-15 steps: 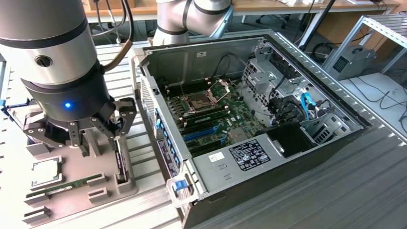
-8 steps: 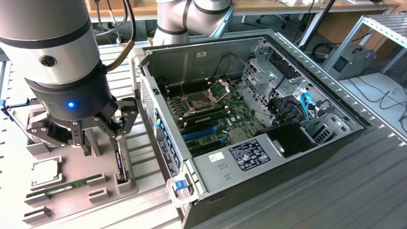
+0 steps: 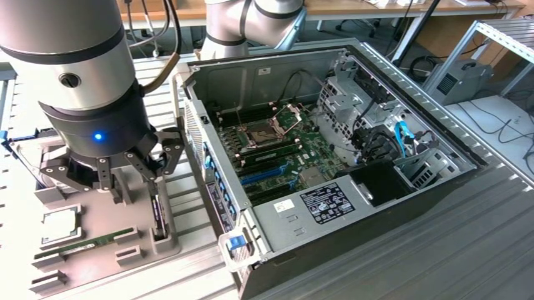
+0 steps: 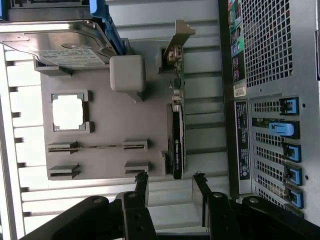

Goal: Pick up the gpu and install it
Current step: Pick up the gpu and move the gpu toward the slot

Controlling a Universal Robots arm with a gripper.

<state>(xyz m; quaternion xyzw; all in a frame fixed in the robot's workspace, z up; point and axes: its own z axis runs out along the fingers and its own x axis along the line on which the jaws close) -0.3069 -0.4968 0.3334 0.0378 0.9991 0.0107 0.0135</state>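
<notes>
The gripper hangs over a gray holder tray with its jaws spread wide and nothing between them. Just beyond the fingertips, in line with the gap between them and not touched, the gpu stands on its long edge in a slot of the tray, black cooler showing and silver end bracket at its far end. It sits along the side of the tray nearest the computer case. Farther across the tray lie a narrow green memory stick, a square processor chip in its frame, and a silver hard drive with a white label. In the exterior view the arm fills the near foreground, and to the exterior view's right of the tray the case lies open, its motherboard exposed.
</notes>
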